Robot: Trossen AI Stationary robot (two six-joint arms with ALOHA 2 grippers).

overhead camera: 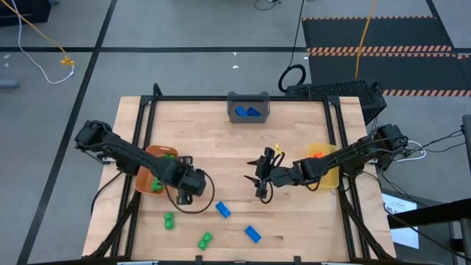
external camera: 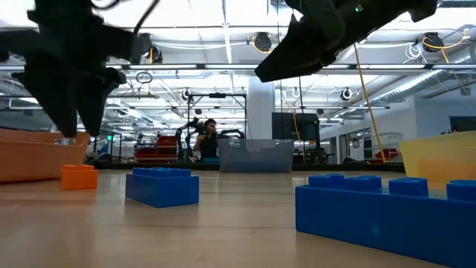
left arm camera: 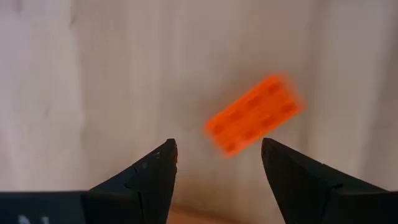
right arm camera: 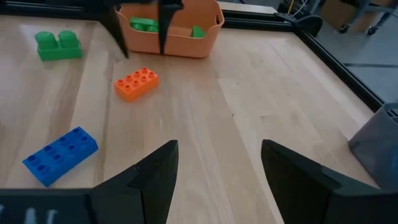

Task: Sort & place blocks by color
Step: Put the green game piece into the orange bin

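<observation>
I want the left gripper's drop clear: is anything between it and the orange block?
No: the left wrist view shows only bare wood between the open left gripper and orange block.

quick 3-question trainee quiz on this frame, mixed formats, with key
1. True or false: the left claw holds the orange block.
2. The grey bin holds blocks of which colour? A green, B blue, C orange.
3. Fill in: the green blocks in a bin lie in the ___ bin.

Key: 1 false, its fingers are open above the block. 2 B. 3 orange.
</observation>
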